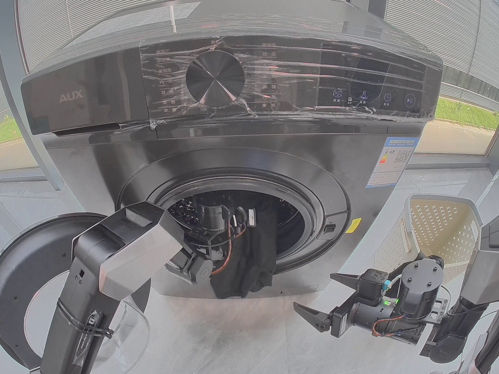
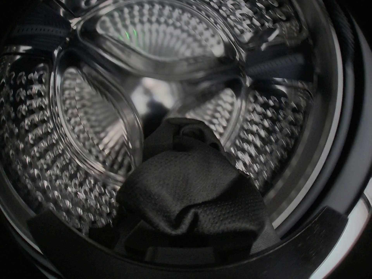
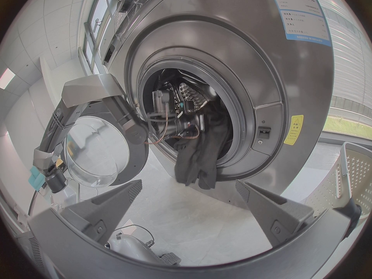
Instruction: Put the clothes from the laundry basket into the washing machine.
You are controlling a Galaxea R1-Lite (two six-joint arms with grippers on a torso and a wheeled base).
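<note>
On the floor [image 1: 234,333] straight ahead, a washing machine [image 1: 234,146], with its door [image 1: 26,266] swung open to the left and a laundry basket [image 1: 442,224] standing near on the right. Across the lower lip of the opening, a garment [image 1: 254,266], partly inside the drum [image 2: 77,136] and partly hanging down the machine's front, with the end of the left arm [image 1: 119,255] inside the opening just left of it. In front of the machine and right of the opening, above the floor, the right gripper [image 1: 314,291], with the basket just behind it.
</note>
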